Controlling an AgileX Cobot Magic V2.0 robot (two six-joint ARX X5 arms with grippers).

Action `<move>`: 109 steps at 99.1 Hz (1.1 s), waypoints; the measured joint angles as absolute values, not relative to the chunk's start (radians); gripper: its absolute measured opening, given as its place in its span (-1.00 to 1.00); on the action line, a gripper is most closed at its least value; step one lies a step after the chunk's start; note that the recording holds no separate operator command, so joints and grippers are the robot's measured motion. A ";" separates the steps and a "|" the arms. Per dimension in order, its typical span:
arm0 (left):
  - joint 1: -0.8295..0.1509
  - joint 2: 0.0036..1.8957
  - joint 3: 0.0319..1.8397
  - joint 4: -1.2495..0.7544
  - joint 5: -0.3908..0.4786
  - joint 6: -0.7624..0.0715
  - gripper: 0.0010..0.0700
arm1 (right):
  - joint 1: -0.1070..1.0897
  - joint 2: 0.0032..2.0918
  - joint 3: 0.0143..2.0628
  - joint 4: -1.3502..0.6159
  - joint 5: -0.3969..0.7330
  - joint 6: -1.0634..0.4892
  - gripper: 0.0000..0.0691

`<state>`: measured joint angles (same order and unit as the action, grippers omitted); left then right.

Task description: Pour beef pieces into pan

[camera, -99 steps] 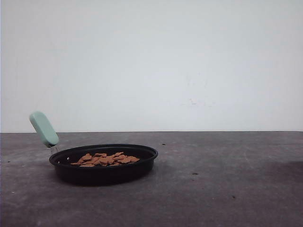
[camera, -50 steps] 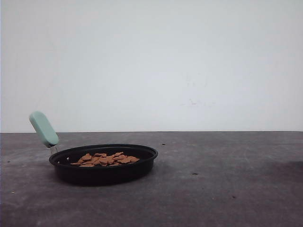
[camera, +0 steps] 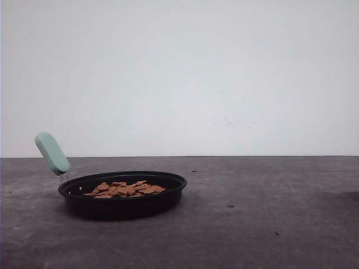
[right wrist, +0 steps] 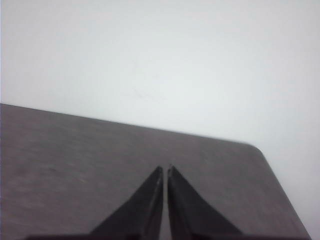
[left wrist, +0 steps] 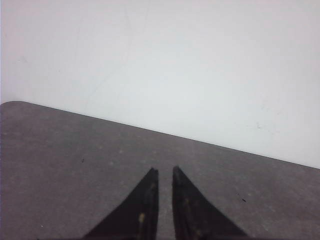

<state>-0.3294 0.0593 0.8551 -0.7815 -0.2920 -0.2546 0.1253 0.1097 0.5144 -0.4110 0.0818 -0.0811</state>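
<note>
The beef pieces (camera: 124,188) lie in the pan (camera: 123,204) on the table's (camera: 269,224) left side — both the left gripper (left wrist: 164,172) and right gripper (right wrist: 164,170) are nearly closed, empty.

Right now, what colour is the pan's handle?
Pale mint green, on the black pan; its handle shows best in the front view.

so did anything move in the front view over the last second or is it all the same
Nothing visibly changed. The pan sits in the same spot on the table, its mint-green handle still angled up to the left, and the beef pieces lie in the same heap inside it.
</note>
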 joint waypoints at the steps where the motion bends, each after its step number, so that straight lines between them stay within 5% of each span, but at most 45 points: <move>1: -0.329 0.059 0.855 -0.781 -0.292 -0.255 -0.96 | 0.125 0.099 0.497 -0.406 0.082 -0.081 -0.97; 55: -0.329 0.059 0.855 -0.780 -0.290 -0.255 -0.96 | 0.125 0.006 0.081 -0.399 0.012 0.009 -0.97; 109: -0.330 0.059 0.855 -0.782 -0.289 -0.255 -0.96 | 0.104 0.004 0.078 -0.377 0.000 0.009 -0.97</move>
<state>-0.3298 0.0589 0.8555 -0.7818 -0.2893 -0.2546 0.1043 0.0044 0.0776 -0.3767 0.0002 0.0086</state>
